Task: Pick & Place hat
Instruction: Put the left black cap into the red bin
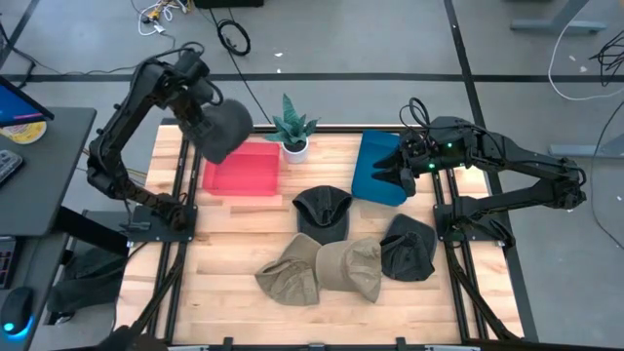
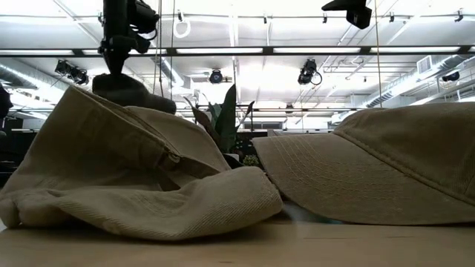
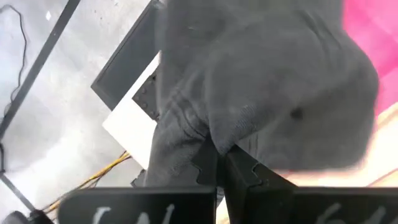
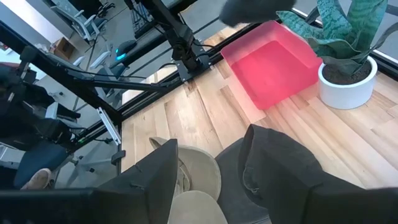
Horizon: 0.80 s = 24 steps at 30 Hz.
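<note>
left gripper (image 1: pixel 202 115): jaws pinching dark hat (image 1: pixel 222 129), raised above red bin (image 1: pixel 244 170), over its left edge | right gripper (image 1: pixel 403 174): jaws spread, beside blue bin (image 1: pixel 378 166), away from red bin | risk: release off-centre drops hat outside red bin

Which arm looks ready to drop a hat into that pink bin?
Left. Its gripper holds a dark hat at the pink bin's edge; the right gripper is open over the blue bin.
</note>
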Motion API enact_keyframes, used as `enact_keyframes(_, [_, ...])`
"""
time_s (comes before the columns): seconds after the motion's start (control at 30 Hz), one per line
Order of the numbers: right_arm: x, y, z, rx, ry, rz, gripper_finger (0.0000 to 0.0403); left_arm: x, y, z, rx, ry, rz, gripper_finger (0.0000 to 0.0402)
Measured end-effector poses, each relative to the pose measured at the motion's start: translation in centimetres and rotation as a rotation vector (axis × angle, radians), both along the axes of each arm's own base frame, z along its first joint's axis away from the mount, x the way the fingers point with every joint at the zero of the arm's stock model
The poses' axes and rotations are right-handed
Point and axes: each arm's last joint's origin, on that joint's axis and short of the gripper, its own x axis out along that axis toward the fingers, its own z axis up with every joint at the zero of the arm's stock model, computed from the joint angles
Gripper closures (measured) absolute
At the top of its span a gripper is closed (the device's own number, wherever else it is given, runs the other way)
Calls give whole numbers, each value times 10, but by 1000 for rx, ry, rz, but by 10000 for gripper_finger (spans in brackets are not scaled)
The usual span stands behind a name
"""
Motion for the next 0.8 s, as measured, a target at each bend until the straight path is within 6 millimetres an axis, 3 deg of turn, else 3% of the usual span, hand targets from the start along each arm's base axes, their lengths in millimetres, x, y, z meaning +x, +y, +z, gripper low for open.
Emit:
enact_keyframes(0.2, [0,0,0,-1,-5,0,195,4,-1,-1,-31,46,-241,397])
enact_keyframes(0.8, [0,0,0,7,-5,-3,195,78,7,-47,-182,230,-614,397])
